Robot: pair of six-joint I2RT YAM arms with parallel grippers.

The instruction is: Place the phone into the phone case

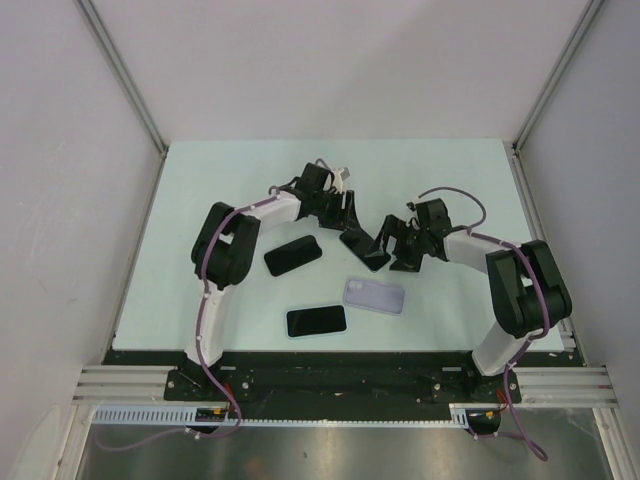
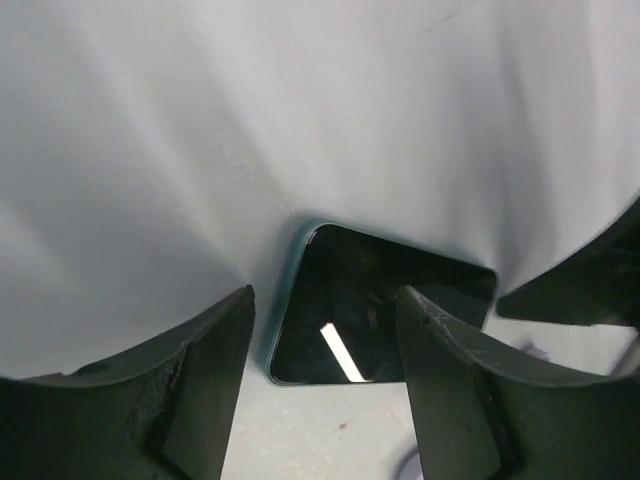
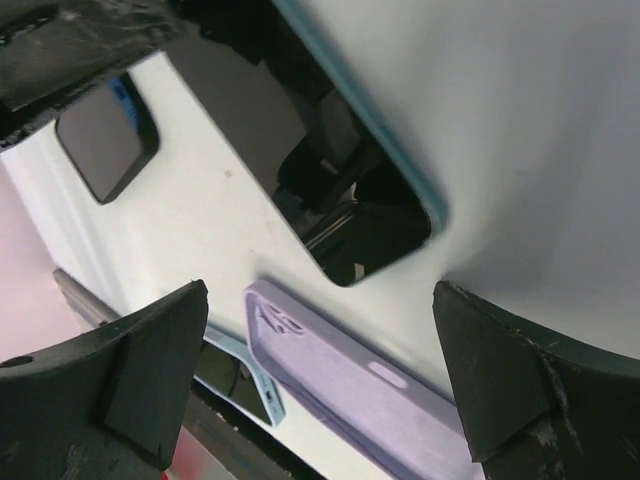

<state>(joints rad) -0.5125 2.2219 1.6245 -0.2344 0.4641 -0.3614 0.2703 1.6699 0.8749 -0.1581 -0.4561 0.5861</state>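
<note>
In the overhead view, a teal-edged phone [image 1: 365, 250] lies screen-up near the middle of the pale table [image 1: 200, 190], with its long side running from 11 o'clock to 5 o'clock. The left gripper [image 1: 346, 218] comes down on it from about 11 o'clock. Its jaws are spread apart, and its wrist camera shows the phone's near end lying between the two dark fingers [image 2: 200, 400]. There is clear table between the phone and the left-hand finger; I cannot tell whether the other finger touches it. The right gripper [image 1: 393, 246] sits at the phone's 3 o'clock, just beside it, also spread wide with the phone's 5 o'clock end between its fingertips. The lavender phone case [image 1: 374, 295] lies open side up at about 6 o'clock from the phone, near it but apart. A black phone [image 1: 293, 255] rests at 9 o'clock from the teal-edged one. A phone with a pale blue rim [image 1: 316, 321] lies at 7 o'clock, just beside the case's left end and closest to the arm bases.
</note>
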